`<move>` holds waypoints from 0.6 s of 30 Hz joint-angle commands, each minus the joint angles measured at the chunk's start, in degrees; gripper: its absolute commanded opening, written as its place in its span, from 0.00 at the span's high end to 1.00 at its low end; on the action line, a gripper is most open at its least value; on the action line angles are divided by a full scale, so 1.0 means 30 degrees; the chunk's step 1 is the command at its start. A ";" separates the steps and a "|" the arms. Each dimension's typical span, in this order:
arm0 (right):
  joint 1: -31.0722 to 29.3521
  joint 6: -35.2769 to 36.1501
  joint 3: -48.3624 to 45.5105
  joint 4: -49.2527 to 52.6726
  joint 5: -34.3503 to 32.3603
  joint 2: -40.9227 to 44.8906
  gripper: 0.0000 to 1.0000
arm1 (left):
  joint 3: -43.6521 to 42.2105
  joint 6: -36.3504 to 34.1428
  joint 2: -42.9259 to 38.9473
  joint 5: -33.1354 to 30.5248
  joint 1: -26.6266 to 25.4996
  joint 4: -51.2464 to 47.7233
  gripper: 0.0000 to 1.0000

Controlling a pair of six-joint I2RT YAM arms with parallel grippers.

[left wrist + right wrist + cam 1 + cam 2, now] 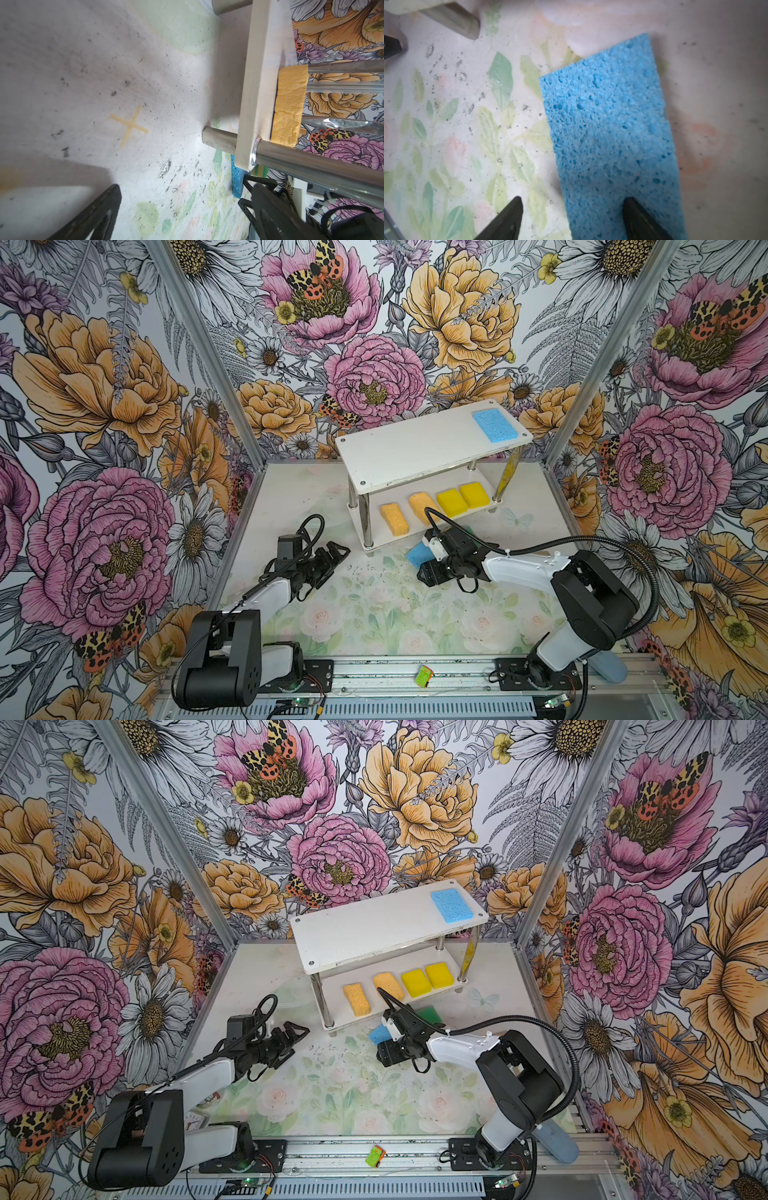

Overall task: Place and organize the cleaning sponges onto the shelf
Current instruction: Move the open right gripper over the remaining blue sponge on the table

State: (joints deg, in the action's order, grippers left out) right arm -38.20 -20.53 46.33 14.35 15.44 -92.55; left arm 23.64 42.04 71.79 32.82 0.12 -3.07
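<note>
The shelf (399, 456) stands at the back of the table. One light blue sponge (495, 425) lies on the right end of its top board. On the lower board lie two orange-yellow sponges (395, 519) and two bright yellow sponges (452, 502). Another blue sponge (608, 128) lies flat on the table in front of the shelf. My right gripper (573, 200) hangs open over it, with one fingertip above the sponge and the other above bare table. A green sponge (428, 1014) peeks out behind that wrist. My left gripper (338, 558) is open and empty, left of the shelf.
A chrome shelf leg (220, 141) stands close to the left gripper. A yellow tape cross (129, 126) marks the table. A small green and orange item (424, 677) lies on the front rail. A pale blue object (611, 668) sits by the right arm's base.
</note>
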 commanded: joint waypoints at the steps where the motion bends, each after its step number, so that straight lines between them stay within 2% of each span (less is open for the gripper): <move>1: -0.0565 0.0030 -0.0089 -0.0555 0.2786 -0.0376 0.24 | 0.0127 -0.0039 0.0030 -0.0263 -0.0098 0.0635 0.01; 10: -0.0803 0.0808 -0.1533 -0.2360 0.2427 0.2768 0.22 | 0.0135 -0.0010 -0.0023 -0.0275 -0.0099 0.0620 0.01; 18: -0.0747 0.1754 -0.2403 -0.2422 0.0235 0.4982 0.15 | 0.0206 -0.0010 0.0094 -0.0276 -0.0209 0.0727 0.01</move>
State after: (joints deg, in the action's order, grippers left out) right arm -40.23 -17.43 39.77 8.82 19.14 -78.72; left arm 23.64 42.04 71.79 32.82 0.12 -2.87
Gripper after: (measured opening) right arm 0.846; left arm 0.989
